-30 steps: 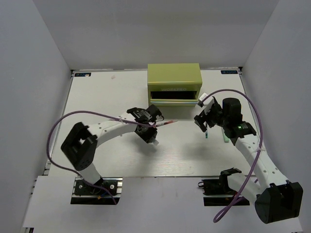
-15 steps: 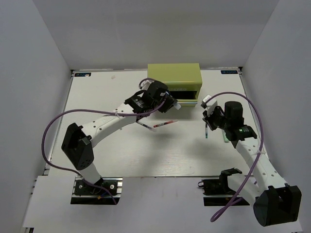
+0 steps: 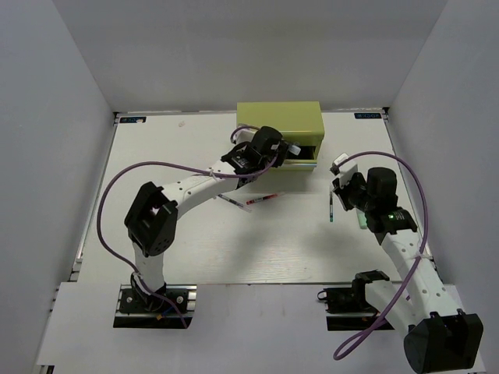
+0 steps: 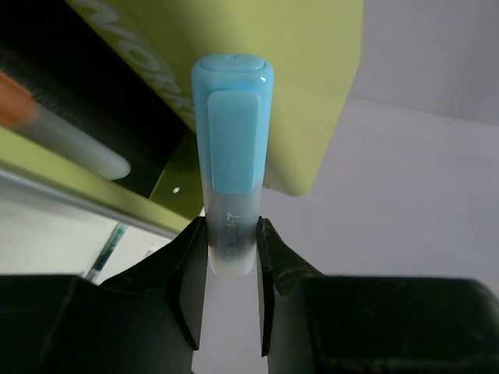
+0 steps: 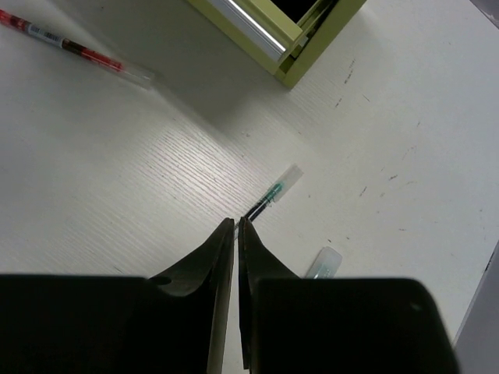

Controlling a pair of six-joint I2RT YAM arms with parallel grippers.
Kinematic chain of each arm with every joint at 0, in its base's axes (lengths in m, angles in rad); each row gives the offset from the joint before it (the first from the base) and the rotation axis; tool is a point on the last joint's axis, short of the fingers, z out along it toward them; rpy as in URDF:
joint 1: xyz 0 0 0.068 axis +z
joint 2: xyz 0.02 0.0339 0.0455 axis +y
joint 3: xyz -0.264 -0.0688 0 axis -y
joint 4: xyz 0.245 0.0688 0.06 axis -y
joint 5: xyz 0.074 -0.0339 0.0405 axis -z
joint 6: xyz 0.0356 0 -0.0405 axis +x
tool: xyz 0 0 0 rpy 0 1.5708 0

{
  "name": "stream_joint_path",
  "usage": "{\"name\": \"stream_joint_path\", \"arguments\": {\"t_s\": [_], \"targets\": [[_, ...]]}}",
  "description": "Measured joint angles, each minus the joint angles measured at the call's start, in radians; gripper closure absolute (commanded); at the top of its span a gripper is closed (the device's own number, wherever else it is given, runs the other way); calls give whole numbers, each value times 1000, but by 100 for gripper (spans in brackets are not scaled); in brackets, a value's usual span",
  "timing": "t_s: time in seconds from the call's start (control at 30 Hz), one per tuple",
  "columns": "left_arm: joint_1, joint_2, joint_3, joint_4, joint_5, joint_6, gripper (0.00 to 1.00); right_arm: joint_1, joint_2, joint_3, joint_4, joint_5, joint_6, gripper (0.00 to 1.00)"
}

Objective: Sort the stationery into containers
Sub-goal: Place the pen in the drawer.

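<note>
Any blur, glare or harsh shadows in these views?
Top external: even light, soft shadows on the table, no glare. Left wrist: light blue marker sharp, orange marker at the left edge blurred. Right wrist: table grain and red-and-white pen sharp, right gripper a black silhouette.

One cabinet (image 3: 279, 123), three markers (image 4: 232, 156) (image 4: 15, 109) (image 5: 323, 263) and three pens (image 5: 70, 48) (image 5: 273, 192)

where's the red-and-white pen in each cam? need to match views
Top external: red-and-white pen at centre, just in front of the cabinet.
Left wrist: not in it.
Right wrist: top-left corner.
Shared landmark: the olive-green cabinet, seen in all three views: close up in left wrist, at the top edge in right wrist.
</note>
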Motion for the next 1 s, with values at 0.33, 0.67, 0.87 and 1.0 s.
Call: {"name": "stream_joint_path", "arguments": {"t_s": [0.33,0.67,0.87,1.0], "targets": [[0,55,27,48,-74,-75,99,-24,-11,-13,3,10,15,85],[-1,80,31,43,-89,-122,44,-39,-13,-13,3,8,16,77],[0,81,31,40,-92,-127,33,-45,-13,-13,2,4,18,62],[0,81,28,46,-88,-128,31,-49,-11,-13,-2,-4,24,55]]}}
